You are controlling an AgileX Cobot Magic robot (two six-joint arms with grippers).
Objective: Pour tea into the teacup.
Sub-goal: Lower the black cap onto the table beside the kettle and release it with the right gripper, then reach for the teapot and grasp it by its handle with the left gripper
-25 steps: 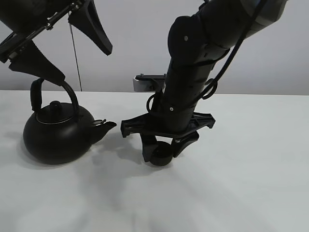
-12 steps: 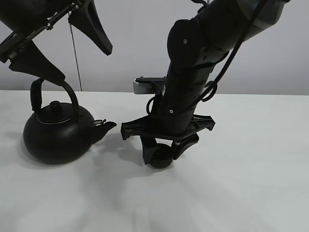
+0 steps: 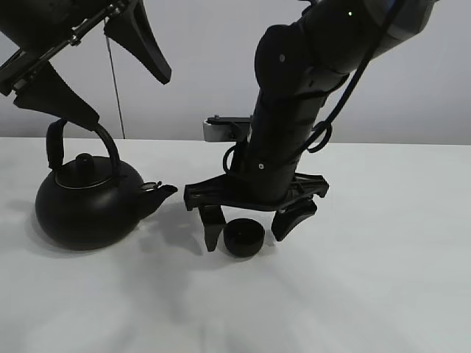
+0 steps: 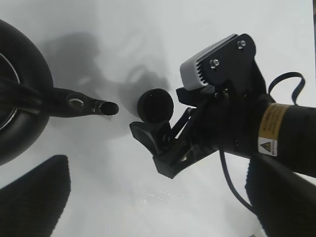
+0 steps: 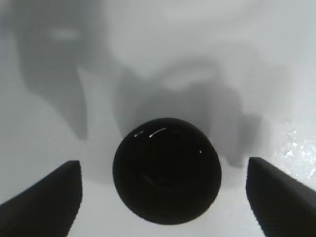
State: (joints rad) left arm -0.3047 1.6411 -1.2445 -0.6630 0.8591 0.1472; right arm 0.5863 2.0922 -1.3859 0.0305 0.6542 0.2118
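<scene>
Find the teacup (image 3: 243, 238) standing upright on the white table (image 3: 383, 287), at roughly 4 o'clock from the kettle (image 3: 87, 206), just beyond the spout (image 3: 163, 192) and clear of it. Note the right gripper (image 3: 250, 229) low over the cup with fingers spread to 9 o'clock and 3 o'clock of it, touching neither wall and holding nothing. Note the left gripper (image 3: 126, 99) at 12 o'clock above the kettle's arched handle (image 3: 112, 151), likewise splayed wide and empty; leave open any contact between its lower finger and the handle. Expect a light, stiff, probably brittle cup with small glints inside, easily nudged or tipped by a stray finger. For steadying, pinch gently across opposite walls near the rim. Expect the kettle to be far heavier and liable to swing, so take it at the crown of the handle.
</scene>
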